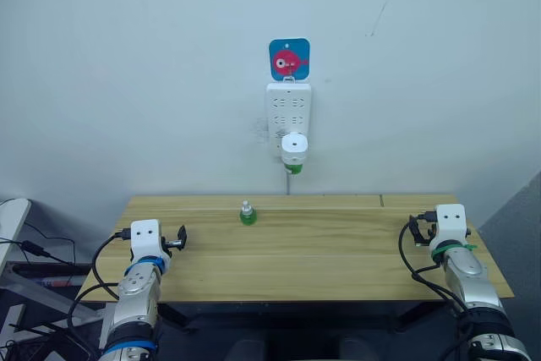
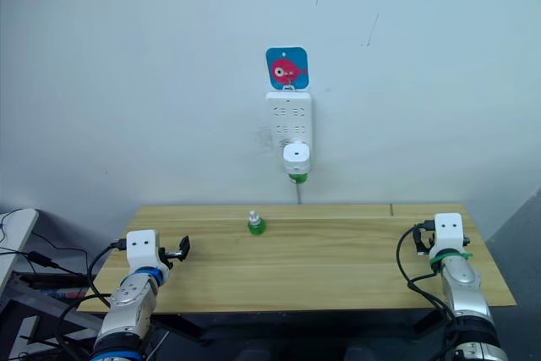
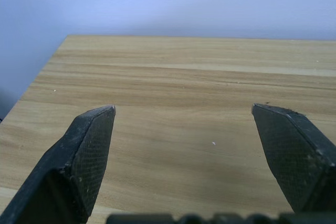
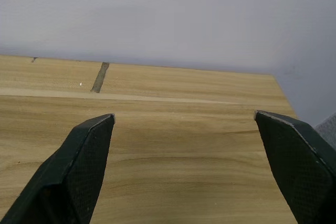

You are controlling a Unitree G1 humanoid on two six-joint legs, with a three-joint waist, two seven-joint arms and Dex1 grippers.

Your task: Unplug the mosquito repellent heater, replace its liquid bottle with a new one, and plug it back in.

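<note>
Nearest the camera, the left gripper rests low over the left end of the wooden table, jaws spread wide with nothing between them; its wrist view confirms bare wood between the two fingertips. The right gripper sits likewise at the table's right end, also spread and empty, facing a seam in the tabletop near the back edge.

Mid-table, toward the rear, a small green replacement bottle stands upright with a pale cap, well apart from both grippers.

Farthest back, on the wall above the table's rear edge, hangs a white power strip beneath a blue card with a pink fish. The mosquito repellent heater is plugged into the strip's lower part, its green liquid bottle showing beneath it. No step of the task appears begun.

Risks noted:
- The strip hangs from a hook; pulling the heater outward could probably swing or lift the strip off the wall unless the other gripper braces it.
- The heater's rounded shell offers little purchase; a shallow pinch may slip.
- Gripping too low could catch the fitted bottle rather than the body.
- A careless reach across the table could topple the standing replacement bottle.
</note>
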